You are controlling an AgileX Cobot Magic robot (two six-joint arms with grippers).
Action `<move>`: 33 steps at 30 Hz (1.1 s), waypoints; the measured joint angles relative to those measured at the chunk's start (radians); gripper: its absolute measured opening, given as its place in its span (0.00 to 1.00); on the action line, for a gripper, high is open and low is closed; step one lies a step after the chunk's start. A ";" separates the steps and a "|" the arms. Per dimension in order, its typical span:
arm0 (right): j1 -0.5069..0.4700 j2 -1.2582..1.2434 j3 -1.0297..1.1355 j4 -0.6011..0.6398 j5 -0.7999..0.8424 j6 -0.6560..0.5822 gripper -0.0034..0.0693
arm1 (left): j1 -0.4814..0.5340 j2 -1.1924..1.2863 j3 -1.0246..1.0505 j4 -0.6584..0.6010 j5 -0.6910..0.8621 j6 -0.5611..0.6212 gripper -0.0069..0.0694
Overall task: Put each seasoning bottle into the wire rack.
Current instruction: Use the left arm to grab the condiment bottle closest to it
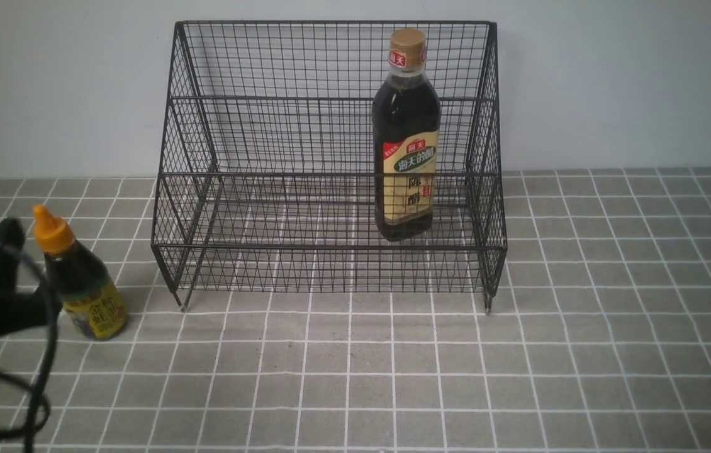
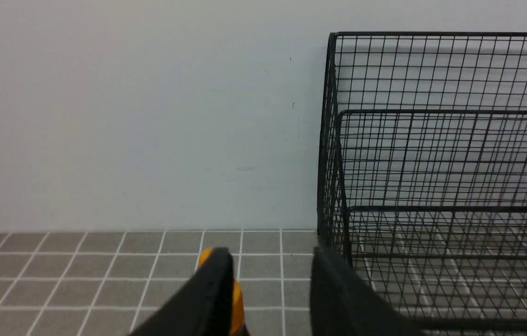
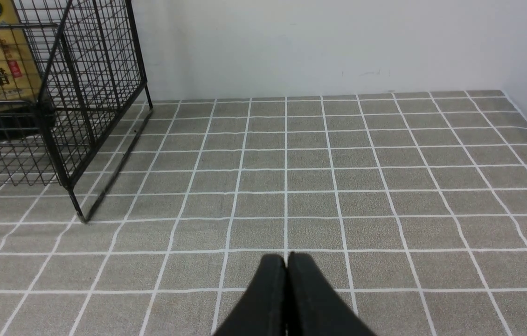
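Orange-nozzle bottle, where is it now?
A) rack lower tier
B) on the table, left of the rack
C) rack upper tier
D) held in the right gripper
B: the orange-nozzle bottle stands on the tiled table, outside the wire rack and to its left.

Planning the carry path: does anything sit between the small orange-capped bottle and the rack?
No. The front view shows only bare tiled tabletop between the small bottle and the rack.

1. The rack (image 1: 330,157): black wire mesh.
2. The tall bottle (image 1: 406,157): dark liquid, tan cap, cream label.
3. The short bottle (image 1: 82,283), beside the black left gripper (image 2: 270,266): orange nozzle, yellow label.
4. The table (image 1: 582,352): grey squares, white grid lines.
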 joint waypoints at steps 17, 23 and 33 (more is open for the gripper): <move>0.000 0.000 0.000 0.000 0.000 0.000 0.03 | 0.000 0.537 -0.130 -0.257 -0.399 0.050 0.77; 0.000 0.000 0.000 0.000 0.000 0.000 0.03 | 0.000 0.632 -0.148 -0.263 -0.415 0.050 0.67; 0.000 0.000 0.000 0.000 0.000 0.000 0.03 | 0.000 0.617 -0.149 -0.204 -0.373 0.053 0.44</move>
